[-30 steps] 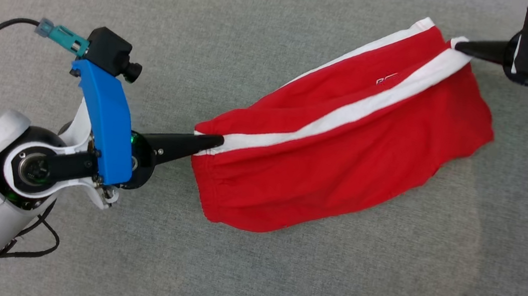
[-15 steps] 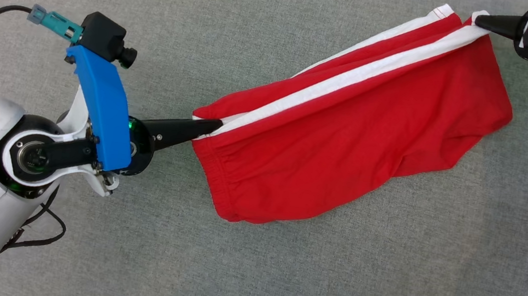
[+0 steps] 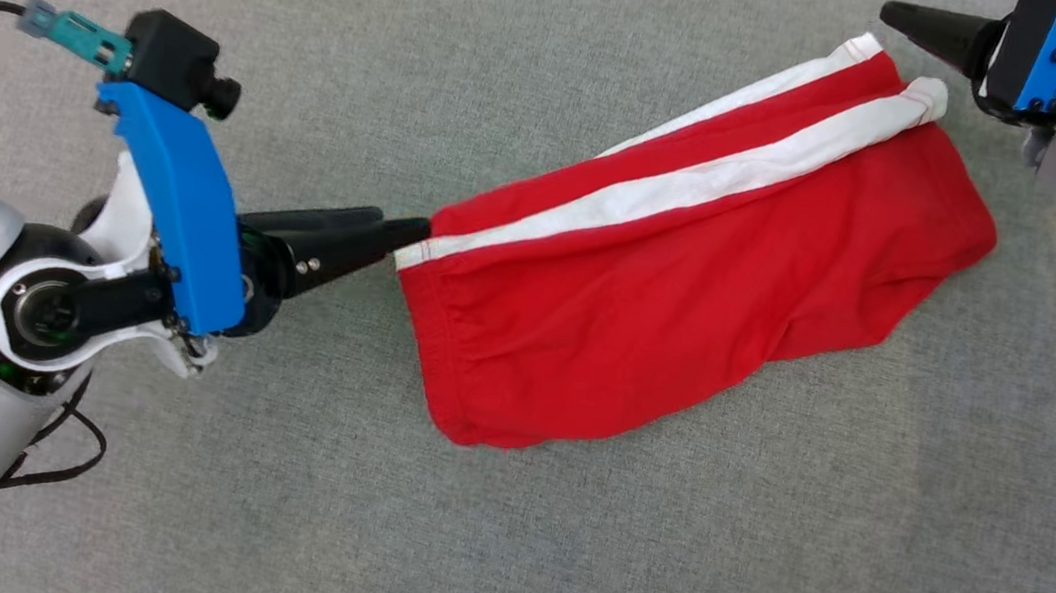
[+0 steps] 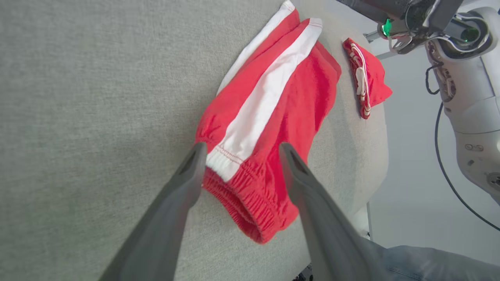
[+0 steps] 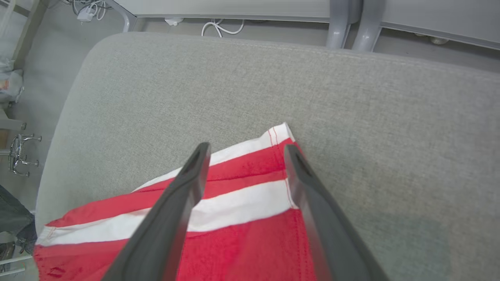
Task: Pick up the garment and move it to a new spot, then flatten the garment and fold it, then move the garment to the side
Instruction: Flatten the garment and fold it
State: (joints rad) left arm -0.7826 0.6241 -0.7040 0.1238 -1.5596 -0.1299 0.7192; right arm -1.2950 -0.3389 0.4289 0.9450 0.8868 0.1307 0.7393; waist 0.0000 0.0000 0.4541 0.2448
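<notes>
Red shorts [image 3: 669, 294]; in left wrist view, second red garment [image 4: 369, 78] beyond

Garment [image 3: 671, 284] lies on the bench [image 3: 517, 53], slantwise from centre toward the far right. Left gripper [image 3: 401, 224] at its near-left waistband end, fingers either side of the corner. Right gripper [image 3: 900, 18] just past the far-right hem end, not touching it. Smaller cloth [image 4: 367, 78] lies beyond that end, near the bench edge.

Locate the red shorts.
The red shorts lie mid-frame in the head view on the grey cushion, between the open left gripper at their waistband and the open right gripper beyond their hem.
</notes>
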